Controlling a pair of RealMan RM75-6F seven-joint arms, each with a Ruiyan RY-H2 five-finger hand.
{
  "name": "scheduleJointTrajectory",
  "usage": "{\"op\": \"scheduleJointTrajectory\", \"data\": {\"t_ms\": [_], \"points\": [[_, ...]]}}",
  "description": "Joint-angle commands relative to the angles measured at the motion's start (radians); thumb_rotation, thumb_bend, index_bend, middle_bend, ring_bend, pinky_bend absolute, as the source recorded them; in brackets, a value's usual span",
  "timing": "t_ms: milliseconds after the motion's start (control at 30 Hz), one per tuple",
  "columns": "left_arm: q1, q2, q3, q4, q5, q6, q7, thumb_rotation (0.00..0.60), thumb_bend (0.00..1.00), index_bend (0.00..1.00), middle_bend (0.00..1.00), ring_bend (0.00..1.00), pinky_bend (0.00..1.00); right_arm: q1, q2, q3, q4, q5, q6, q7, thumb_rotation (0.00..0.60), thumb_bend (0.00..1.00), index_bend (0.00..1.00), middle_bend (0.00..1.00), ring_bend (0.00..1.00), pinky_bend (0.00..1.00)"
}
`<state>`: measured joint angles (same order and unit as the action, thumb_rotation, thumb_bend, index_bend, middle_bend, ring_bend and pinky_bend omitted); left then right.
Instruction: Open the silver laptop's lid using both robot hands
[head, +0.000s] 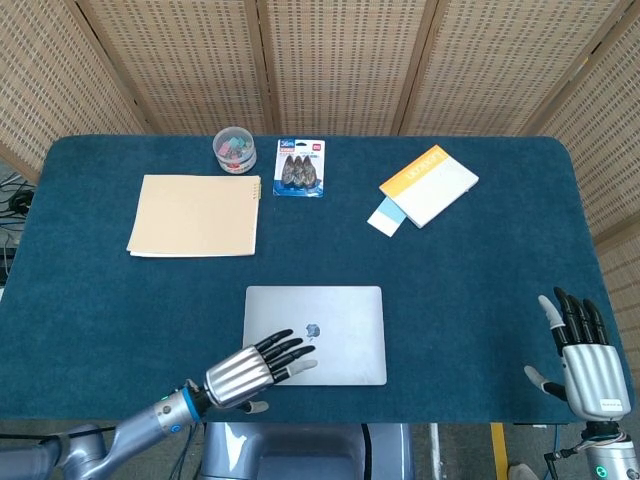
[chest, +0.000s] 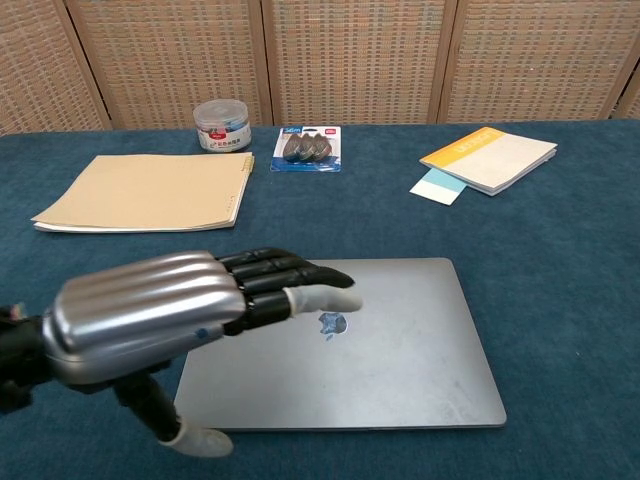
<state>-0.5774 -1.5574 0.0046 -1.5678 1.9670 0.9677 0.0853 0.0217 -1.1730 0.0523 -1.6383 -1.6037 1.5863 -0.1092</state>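
One shut laptop (head: 315, 334), two hands.

Silver laptop (head: 320, 330), lid closed, flat on the table's near-centre, logo up.

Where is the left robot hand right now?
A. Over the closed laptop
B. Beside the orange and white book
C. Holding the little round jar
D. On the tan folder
A. In the head view the left robot hand reaches over the near left part of the closed silver laptop, fingers stretched toward its logo; whether it touches the lid is unclear. The tan folder, book and jar sit far back, untouched.
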Motion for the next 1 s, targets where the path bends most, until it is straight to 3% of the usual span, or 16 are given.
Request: {"op": "scheduleJointTrajectory", "data": {"t_ms": [33, 300, 1000], "points": [[-0.054, -0.072, -0.033, 0.051, -0.033, -0.055, 0.056, 0.6, 0.0, 0.0, 0.0, 0.0, 0.0, 0.001, -0.001, 0.001, 0.001, 0.001, -0.001, 0.0, 0.6, 0.0, 0.0, 0.0, 0.0, 0.0], [-0.11, -0.161, -0.07, 0.093, -0.103, -0.13, 0.178, 0.6, 0.01, 0.0, 0.0, 0.0, 0.0, 0.005, 0.0, 0.003, 0.003, 0.008, -0.009, 0.01, 0.6, 0.0, 0.0, 0.0, 0.0, 0.0], [-0.163, -0.305, -0.058, 0.217, -0.249, -0.148, 0.291, 0.6, 0.01, 0.0, 0.0, 0.0, 0.0, 0.013, 0.016, 0.005, 0.007, 0.021, -0.022, 0.064, 0.6, 0.0, 0.0, 0.0, 0.0, 0.0]]}}
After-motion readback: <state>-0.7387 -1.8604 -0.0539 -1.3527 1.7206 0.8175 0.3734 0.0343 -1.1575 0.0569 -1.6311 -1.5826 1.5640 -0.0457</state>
